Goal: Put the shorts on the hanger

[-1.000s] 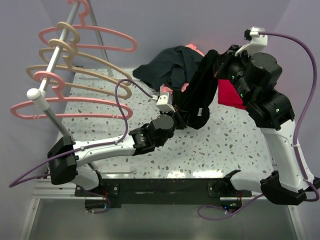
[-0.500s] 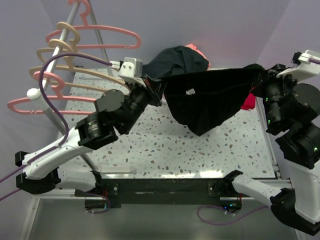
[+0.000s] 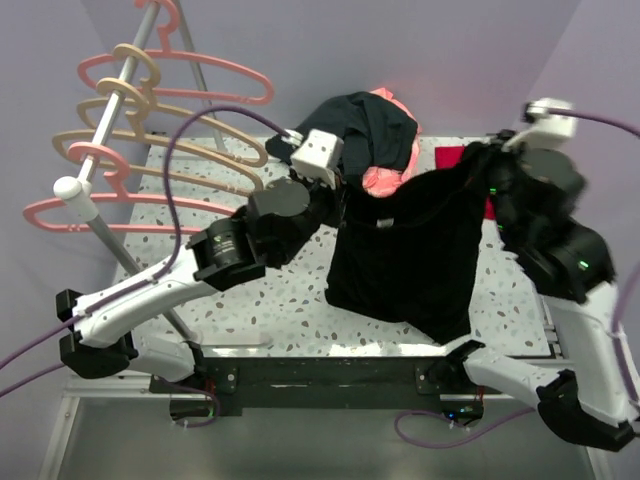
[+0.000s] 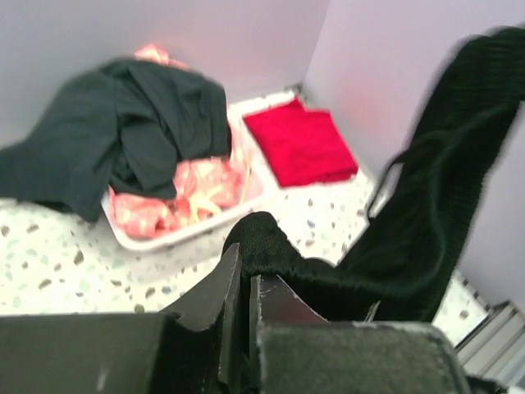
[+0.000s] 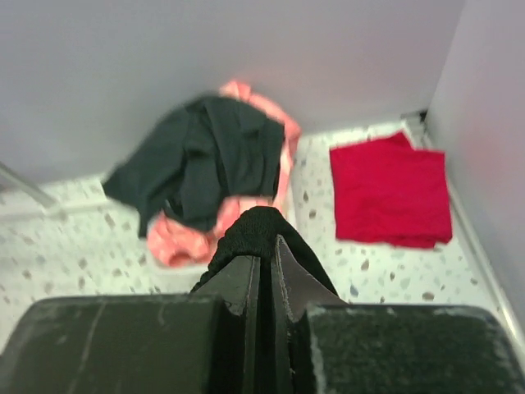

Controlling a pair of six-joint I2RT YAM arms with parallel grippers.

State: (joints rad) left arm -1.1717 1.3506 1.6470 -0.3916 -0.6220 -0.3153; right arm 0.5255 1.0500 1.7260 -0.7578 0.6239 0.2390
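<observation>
1. The plain black fabric shorts [image 3: 410,250] hang in the air over the middle of the speckled counter [image 3: 270,300], stretched between the two arms. They droop toward the near edge and, as far as I can tell, do not rest on the counter.
2. The left gripper [image 3: 345,195] has its jaws pressed together on one upper corner of the fabric. Its wrist view shows the black cloth pinched between the left gripper's [image 4: 244,267] fingers.
3. The right gripper [image 3: 490,160] is likewise clamped on the opposite corner, near the right edge. In the right wrist view a fold of cloth bulges out just above the right gripper's [image 5: 267,246] closed tips.
4. The held top edge runs left to right, roughly parallel to the near edge and rising slightly toward the far right corner.
5. The thin pink plastic hanger [image 3: 30,215] sits on a metal rail [image 3: 110,100] at the left edge, well apart from the shorts. Its long arms reach rightward over the counter.
6. So the hanger lies to the left of the garment and the left arm is clearly nearer to it. The stretched edge is already roughly in line with the hanger's arms, but the shorts likely go down onto the counter next.
</observation>
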